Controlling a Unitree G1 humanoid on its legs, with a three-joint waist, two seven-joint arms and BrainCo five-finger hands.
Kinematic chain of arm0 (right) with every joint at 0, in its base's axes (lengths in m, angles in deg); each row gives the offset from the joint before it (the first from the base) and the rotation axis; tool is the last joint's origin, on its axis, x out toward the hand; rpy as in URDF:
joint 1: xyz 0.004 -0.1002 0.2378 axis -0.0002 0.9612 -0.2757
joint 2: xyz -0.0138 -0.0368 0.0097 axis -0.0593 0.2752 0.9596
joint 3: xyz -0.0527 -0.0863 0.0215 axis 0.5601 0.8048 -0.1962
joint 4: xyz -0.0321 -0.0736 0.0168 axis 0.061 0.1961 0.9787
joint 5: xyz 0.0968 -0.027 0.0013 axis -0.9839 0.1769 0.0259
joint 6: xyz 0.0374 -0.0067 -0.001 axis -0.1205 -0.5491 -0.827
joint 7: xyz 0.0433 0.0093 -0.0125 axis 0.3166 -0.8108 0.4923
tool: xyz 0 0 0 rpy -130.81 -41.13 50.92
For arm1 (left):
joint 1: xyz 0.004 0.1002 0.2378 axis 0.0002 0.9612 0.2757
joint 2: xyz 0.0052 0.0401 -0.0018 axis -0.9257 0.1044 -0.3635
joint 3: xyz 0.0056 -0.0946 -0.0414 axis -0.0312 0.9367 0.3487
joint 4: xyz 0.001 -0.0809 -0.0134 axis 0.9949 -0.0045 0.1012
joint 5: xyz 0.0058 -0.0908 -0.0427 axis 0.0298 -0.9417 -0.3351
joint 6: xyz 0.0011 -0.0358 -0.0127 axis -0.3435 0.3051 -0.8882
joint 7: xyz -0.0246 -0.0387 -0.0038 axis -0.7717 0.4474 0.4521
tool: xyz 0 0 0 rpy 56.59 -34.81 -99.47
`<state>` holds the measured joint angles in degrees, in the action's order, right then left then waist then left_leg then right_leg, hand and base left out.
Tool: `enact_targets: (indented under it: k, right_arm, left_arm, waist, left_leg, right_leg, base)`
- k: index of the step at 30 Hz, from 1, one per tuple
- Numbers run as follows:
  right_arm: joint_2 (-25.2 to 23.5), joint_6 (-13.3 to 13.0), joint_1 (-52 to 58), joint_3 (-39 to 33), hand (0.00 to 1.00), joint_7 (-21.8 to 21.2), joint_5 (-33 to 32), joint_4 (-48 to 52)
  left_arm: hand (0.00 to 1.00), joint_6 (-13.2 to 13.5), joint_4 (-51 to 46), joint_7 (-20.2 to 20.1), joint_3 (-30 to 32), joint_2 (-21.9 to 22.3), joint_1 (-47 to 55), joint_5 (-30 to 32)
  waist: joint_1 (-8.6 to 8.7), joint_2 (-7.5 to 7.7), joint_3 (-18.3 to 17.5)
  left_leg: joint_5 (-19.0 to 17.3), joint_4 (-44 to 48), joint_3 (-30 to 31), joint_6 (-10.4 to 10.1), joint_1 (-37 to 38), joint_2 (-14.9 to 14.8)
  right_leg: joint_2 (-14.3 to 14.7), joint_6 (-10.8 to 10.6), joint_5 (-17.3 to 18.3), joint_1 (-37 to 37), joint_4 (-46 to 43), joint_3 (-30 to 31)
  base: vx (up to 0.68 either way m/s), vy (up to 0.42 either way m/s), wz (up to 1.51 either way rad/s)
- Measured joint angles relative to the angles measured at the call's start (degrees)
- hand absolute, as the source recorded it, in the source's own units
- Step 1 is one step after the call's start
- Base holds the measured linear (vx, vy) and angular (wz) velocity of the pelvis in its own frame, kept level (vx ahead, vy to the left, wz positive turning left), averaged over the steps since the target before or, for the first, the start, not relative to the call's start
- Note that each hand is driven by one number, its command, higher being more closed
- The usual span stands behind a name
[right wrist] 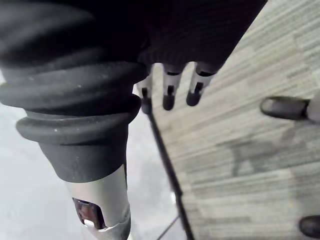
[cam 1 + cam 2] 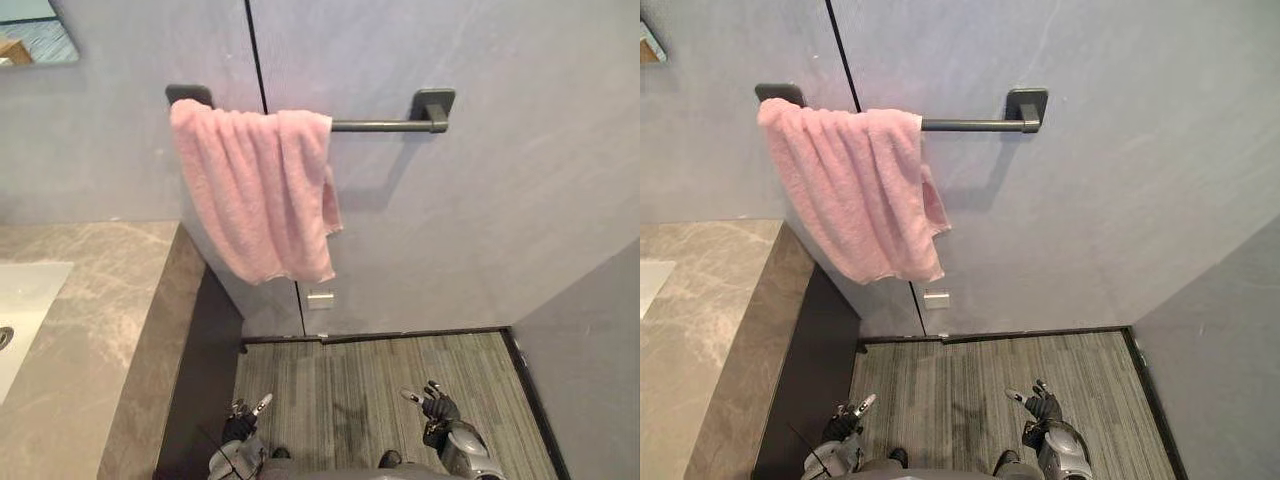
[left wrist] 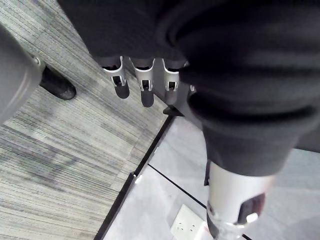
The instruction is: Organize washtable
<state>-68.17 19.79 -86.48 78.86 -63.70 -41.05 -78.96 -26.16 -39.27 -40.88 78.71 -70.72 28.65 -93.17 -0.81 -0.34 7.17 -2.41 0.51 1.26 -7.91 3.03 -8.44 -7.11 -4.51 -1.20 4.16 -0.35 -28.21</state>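
Pink towel (image 2: 260,190) draped over the wall rail (image 2: 380,126), right of the stone counter (image 2: 90,330); left hand (image 2: 243,418) and right hand (image 2: 432,402) hang low, fingers straight, empty, apparently between steps, next turning toward counter.

Towel on the wall ahead, counter to the left, floor below.

The towel (image 2: 260,195) hangs over the left end of the towel bar (image 2: 385,125), which is fixed to the wall straight ahead. The counter (image 2: 100,310) runs along the left side, with the sink (image 2: 20,305) set in it at the far left. A wall socket (image 2: 320,298) sits on the wall under the towel, just above the floor (image 2: 400,365). The left robot hand (image 2: 243,418) and the right robot hand (image 2: 432,405) hang low over the floor, well apart.
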Motion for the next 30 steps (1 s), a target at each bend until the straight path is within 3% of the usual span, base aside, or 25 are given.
enact_targets:
  k: [7, 12, 17, 24, 30]
  right_arm:
    - [0.04, -0.06, 1.59, -1.20, 0.00, -0.12, 0.26, 2.27]
    - [0.55, -0.05, 1.52, 1.05, 0.00, -1.26, 1.33, 2.54]
    - [1.53, -0.02, 1.20, 3.51, 0.00, -2.74, 2.54, 4.25]
    - [2.60, 0.04, 1.48, 3.82, 0.00, -3.85, 3.48, 4.23]
    - [3.56, 0.05, 2.07, 3.83, 0.00, -4.87, 3.58, 4.24]
  left_arm:
    - [0.00, 1.62, -22.73, 3.49, 13.54, -1.82, 1.05, 1.97]
    - [0.00, 2.41, -27.43, 3.72, 15.42, -5.68, -1.61, 3.80]
    - [0.00, 2.81, -32.44, 2.47, 15.45, -14.18, -5.52, 4.28]
    - [0.00, 4.62, -35.17, 2.43, 18.20, -22.03, -8.70, 4.27]
    - [0.00, 5.72, -34.50, 2.37, 19.58, -32.76, -13.62, 4.83]
  waist:
    - [0.17, -0.48, -0.99]
    - [0.36, -1.42, -1.99]
    - [1.49, -1.42, -2.27]
    - [1.39, -1.53, -2.37]
    - [1.21, -1.70, -2.52]
  left_leg:
    - [1.00, -3.07, -4.08, -0.11, 1.80, -0.55]
    - [1.07, -4.17, -6.26, -0.01, 2.58, -0.51]
    - [1.07, -4.30, -6.92, -0.01, 2.86, -0.60]
    - [1.07, -4.31, -7.12, -0.01, 2.84, -0.53]
    - [1.07, -4.34, -7.66, 0.00, 2.74, -0.49]
  right_leg:
    - [1.17, 0.55, -1.82, 0.06, 3.17, 2.34]
    - [1.67, 0.71, -3.19, -0.01, 5.21, 3.97]
    - [1.95, 0.76, -3.55, -0.02, 5.75, 4.70]
    - [1.93, 0.89, -3.83, -0.09, 5.91, 4.84]
    - [1.97, 1.00, -4.15, -0.45, 5.98, 5.25]
  base:
    - [-0.01, -0.001, -0.18]
    - [0.00, 0.015, -0.22]
    - [0.00, 0.009, -0.07]
    - [0.00, 0.000, 0.00]
    - [-0.01, 0.007, -0.03]
